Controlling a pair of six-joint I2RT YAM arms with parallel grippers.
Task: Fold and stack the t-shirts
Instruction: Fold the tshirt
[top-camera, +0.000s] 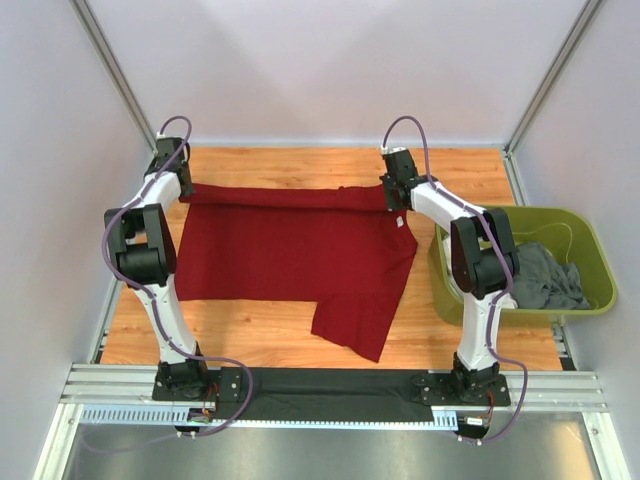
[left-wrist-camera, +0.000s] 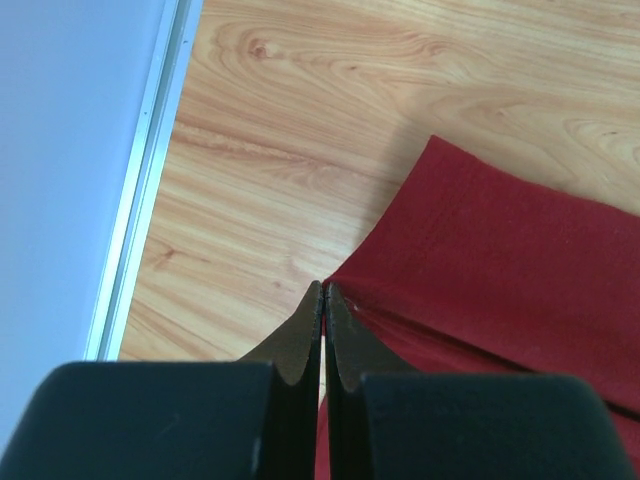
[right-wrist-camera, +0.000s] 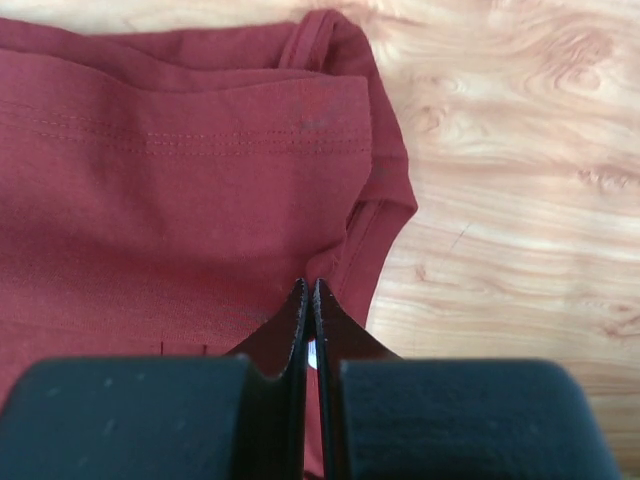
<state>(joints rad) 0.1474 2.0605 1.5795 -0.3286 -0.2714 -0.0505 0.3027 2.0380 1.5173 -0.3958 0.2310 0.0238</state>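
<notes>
Arms hide the pinch points from above. In the wrist views we see the left gripper (left-wrist-camera: 322, 292) and right gripper (right-wrist-camera: 308, 288) both clamped on the far edge of the dark red t-shirt (top-camera: 290, 250), which is spread on the table (top-camera: 260, 338). The green tub (top-camera: 592, 252) holds a grey t-shirt (top-camera: 545, 276), partly hidden. The white scrap (right-wrist-camera: 312, 351) between the right jaws is unreadable.
</notes>
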